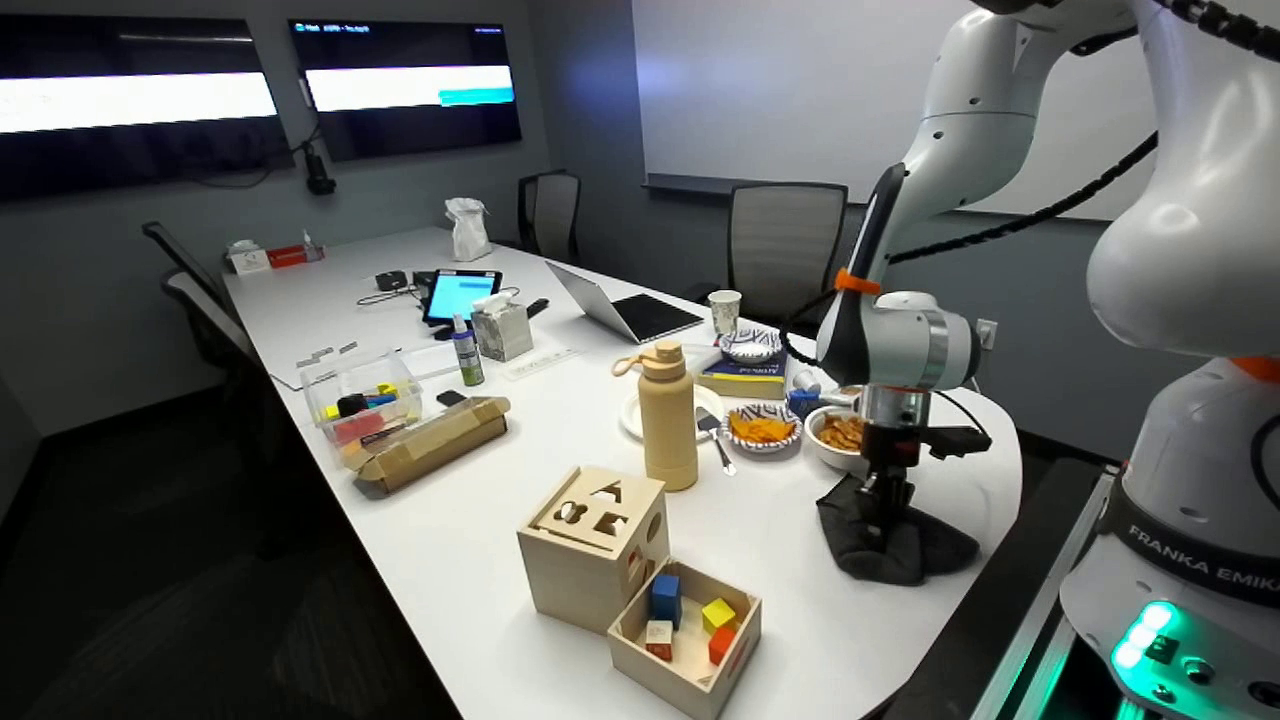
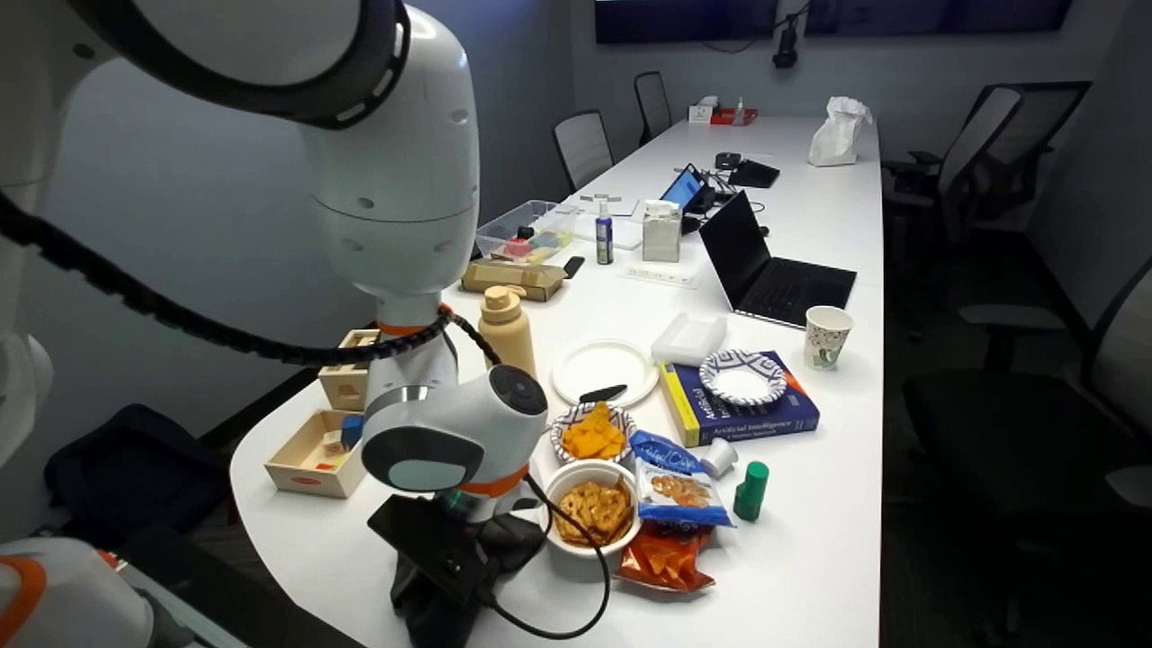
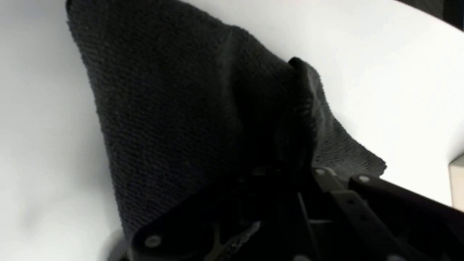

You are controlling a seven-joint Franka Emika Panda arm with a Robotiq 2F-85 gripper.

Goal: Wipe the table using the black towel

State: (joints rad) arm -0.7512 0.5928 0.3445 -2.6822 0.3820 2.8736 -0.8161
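Note:
The black towel (image 1: 940, 548) lies bunched on the white table (image 1: 780, 570) near its rounded end, close to the robot base. My gripper (image 1: 878, 522) points down into the towel, with cloth gathered up around its fingertips. In the wrist view the gripper (image 3: 279, 172) looks shut on a raised fold of the towel (image 3: 163, 94); the fingertips themselves are dark and partly hidden in the cloth. The rest of the towel lies crumpled on the table. In an exterior view the arm and wrist camera cover much of the towel (image 2: 423, 598), and the fingers are hidden.
A bowl of pretzels (image 2: 592, 508) stands right beside the gripper. Near it are a bowl of chips (image 1: 762, 428), snack bags (image 2: 679, 490) and a green cylinder (image 2: 751, 491). A tan bottle (image 1: 668, 420), a wooden shape box (image 1: 590, 550) and a block tray (image 1: 690, 640) stand farther along.

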